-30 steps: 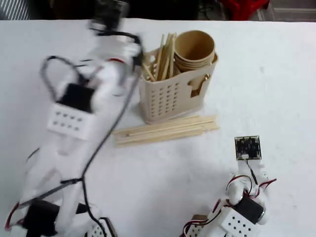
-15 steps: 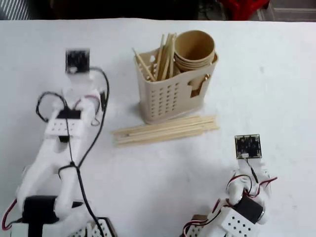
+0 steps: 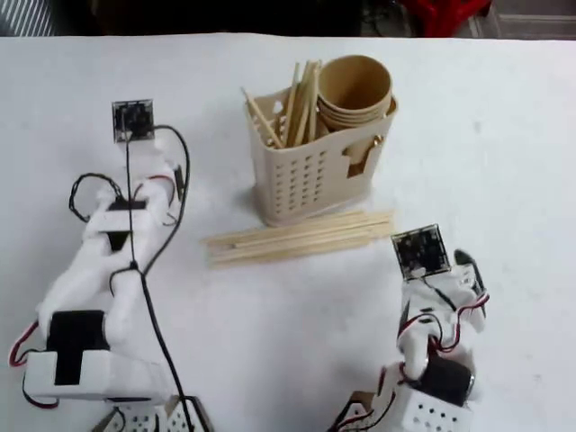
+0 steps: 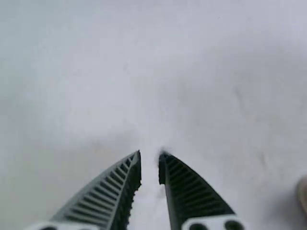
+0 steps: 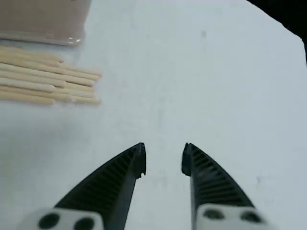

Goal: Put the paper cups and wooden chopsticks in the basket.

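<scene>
The loose wooden chopsticks (image 3: 301, 236) lie bundled on the surface (image 3: 504, 162) just in front of the basket (image 3: 310, 175), with their long axis running side to side across the high view. The paper cups (image 3: 355, 90) already stand stacked inside the basket. We judge the right end effector (image 5: 163, 152) the nearer one. It is empty, its jaws a little apart, and it sits close to the bundle's end on its side. The left end effector (image 4: 149, 155), empty with jaws barely parted, hangs over bare surface well apart from the bundle.
</scene>
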`<state>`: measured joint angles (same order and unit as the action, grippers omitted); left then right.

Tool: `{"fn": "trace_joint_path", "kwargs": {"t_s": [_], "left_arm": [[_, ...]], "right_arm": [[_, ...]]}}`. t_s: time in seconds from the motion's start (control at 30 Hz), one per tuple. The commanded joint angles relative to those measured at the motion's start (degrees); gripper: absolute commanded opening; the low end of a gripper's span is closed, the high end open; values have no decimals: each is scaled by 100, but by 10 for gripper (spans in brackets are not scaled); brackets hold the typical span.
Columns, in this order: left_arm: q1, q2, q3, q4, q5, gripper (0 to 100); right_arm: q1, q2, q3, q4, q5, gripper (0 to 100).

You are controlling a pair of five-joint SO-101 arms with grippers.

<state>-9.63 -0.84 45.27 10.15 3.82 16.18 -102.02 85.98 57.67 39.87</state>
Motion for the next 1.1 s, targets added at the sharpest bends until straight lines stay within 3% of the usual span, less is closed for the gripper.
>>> {"fn": "trace_joint_path", "kwargs": {"t_s": [0.0, 0.27, 0.67, 1.07], "left_arm": [[-57, -40, -255, 26, 9, 84], [-127, -31, -273, 26, 9, 84], [-927, 4, -484, -26, 44, 84], [-945, 4, -484, -26, 44, 84]], "right_arm": [[-769, 224, -1451, 1095, 44, 164], [-2211, 2527, -2778, 1569, -9, 152], [-5068, 6000, -4571, 585, -1292, 152], [-5385, 9437, -6101, -1059, -1609, 149]]}}
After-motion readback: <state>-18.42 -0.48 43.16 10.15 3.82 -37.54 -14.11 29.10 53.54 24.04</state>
